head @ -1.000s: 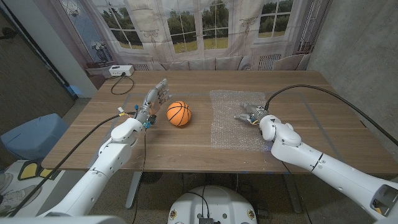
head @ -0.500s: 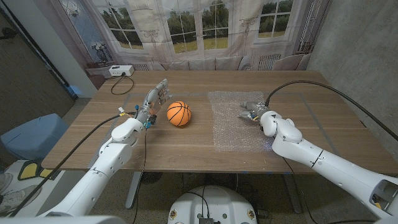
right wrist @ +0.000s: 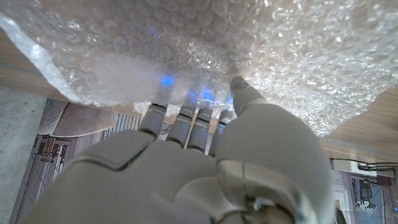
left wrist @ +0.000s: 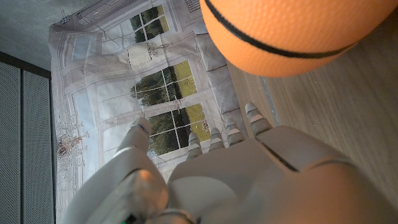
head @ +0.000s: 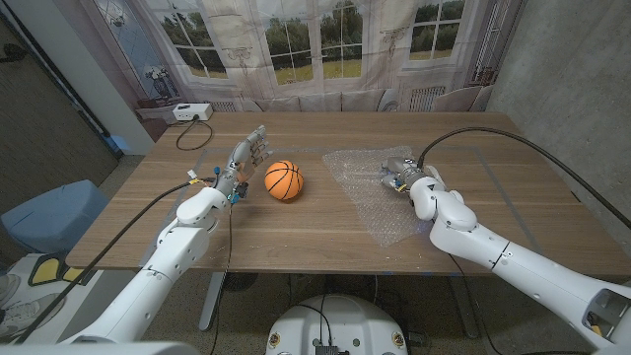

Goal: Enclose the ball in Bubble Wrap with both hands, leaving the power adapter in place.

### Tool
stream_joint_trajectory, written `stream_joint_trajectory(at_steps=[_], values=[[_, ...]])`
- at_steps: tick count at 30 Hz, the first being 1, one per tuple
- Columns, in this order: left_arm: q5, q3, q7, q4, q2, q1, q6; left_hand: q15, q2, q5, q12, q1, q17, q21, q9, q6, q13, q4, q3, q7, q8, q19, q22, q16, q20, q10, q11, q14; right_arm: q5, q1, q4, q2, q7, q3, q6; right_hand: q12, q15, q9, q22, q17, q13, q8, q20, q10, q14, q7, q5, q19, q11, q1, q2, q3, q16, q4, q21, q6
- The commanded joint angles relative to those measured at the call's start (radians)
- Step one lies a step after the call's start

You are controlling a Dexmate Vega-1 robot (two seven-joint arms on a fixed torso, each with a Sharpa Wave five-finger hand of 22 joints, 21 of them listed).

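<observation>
We find the ball (head: 283, 180) bare on the bench (head: 296, 232), wrapping not yet done. The right hand (head: 402, 177), away from the ball, grips the rumpled bubble wrap (head: 380, 202); the left hand (head: 246, 156) stands open-fingered, holding nothing.

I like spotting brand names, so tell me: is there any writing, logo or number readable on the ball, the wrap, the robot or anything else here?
None can be read.
Orange rubber basketball: black seams, no legible lettering.
Clear plastic bubble wrap sheet: no print.
White power adapter at the far table corner: too small to read.
</observation>
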Motion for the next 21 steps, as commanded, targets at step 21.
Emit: stream_joint_trajectory(at_steps=[21], values=[[0.002,0.004,-0.010,-0.002,0.002,-0.010,0.002,0.002,0.001,0.005,0.002,-0.009,0.005,0.010,0.002,0.001,0.004,0.003,0.000,-0.002,0.002,0.004,0.006,0.006,0.005,-0.011,0.003,-0.004,0.372,-0.185,0.014,0.071,-0.381,0.294,0.467,-0.001,-0.123,0.009,0.033,0.008,0.008,0.015,-0.208,-0.012,0.042,0.017,-0.026,0.248,0.001,-0.022,0.006,-0.014,-0.044,0.028,0.044,0.010]])
